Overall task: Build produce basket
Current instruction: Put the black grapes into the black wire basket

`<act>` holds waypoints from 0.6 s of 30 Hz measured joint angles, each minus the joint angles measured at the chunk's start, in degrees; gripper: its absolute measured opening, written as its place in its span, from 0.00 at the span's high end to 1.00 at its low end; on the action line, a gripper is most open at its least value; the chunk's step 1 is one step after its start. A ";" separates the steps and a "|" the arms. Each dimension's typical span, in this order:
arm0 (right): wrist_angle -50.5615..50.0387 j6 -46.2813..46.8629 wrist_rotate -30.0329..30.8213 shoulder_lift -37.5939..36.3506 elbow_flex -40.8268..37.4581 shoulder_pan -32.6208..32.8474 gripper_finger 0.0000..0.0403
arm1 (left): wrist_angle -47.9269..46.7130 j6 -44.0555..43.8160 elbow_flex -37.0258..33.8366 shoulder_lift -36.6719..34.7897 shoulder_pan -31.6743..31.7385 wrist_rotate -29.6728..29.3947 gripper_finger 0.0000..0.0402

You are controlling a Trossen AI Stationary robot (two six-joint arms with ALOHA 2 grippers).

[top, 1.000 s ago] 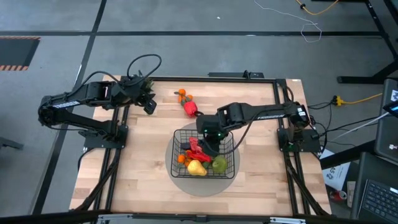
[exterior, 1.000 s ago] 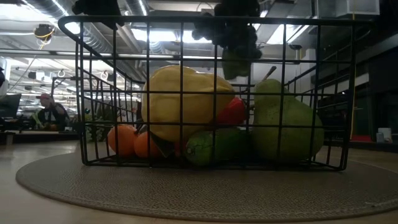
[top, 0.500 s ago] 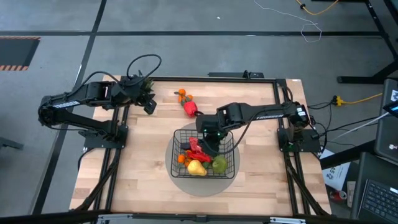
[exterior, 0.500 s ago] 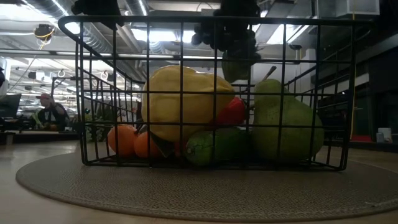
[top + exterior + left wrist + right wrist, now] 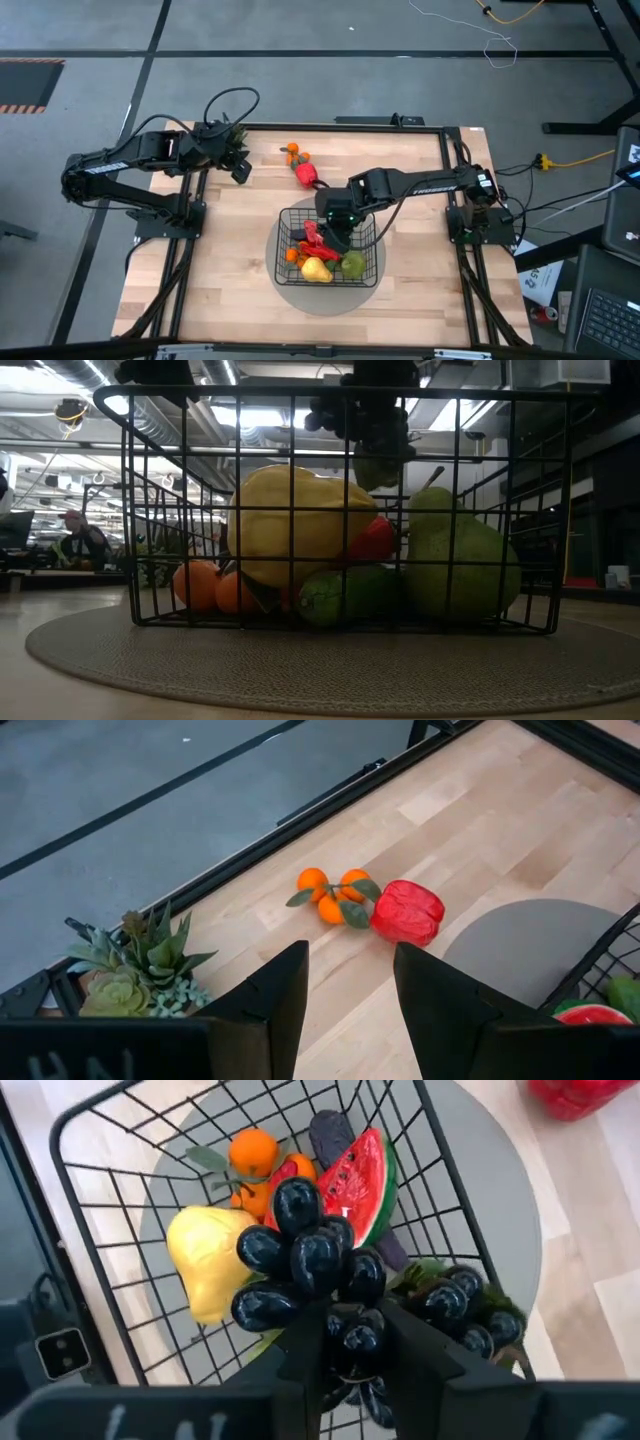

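The cluster of dark, glossy toy grapes (image 5: 318, 1265) hangs pinched between the fingers of the right gripper (image 5: 345, 1342), just above the black wire-mesh basket (image 5: 372, 236) that sits on the round grey mat (image 5: 280, 290) near the middle of the wooden table (image 5: 240, 250). Below the grapes the basket already holds a yellow pear-shaped fruit (image 5: 200, 1260), a green pear (image 5: 455, 565), small oranges (image 5: 252, 1152), a red watermelon slice (image 5: 365, 1175) and a dark purple eggplant (image 5: 328, 1130).

To my eye the risk lies in the release. The pile is lumpy and rounded, so the grapes, let go from this height, could roll off the yellow fruit or catch on the wire rim and hang half outside. The cluster also looks floppy; a strand might snag on a finger as the jaws part and get dragged back out. A push lower could nudge the basket along its mat.

The right arm reaches in from the table's right side, elbow bent, wrist pointing down over the basket's far half. The left gripper (image 5: 345, 995) waits near the table's far left corner, fingers spread and empty, beside a leafy green succulent sprig (image 5: 130, 965). Ahead of it a red bell pepper (image 5: 408, 912) and a cluster of three leafy oranges (image 5: 330, 895) lie on the wood, outside the basket.
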 joint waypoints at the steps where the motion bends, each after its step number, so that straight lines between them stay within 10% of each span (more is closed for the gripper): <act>1: 0.27 0.26 -0.10 0.00 0.00 0.00 0.79 | 0.00 0.00 0.00 0.00 -0.01 0.00 0.64; 18: 0.17 2.84 1.54 0.00 0.04 1.20 0.75 | 0.02 0.00 0.00 0.00 0.00 0.00 0.64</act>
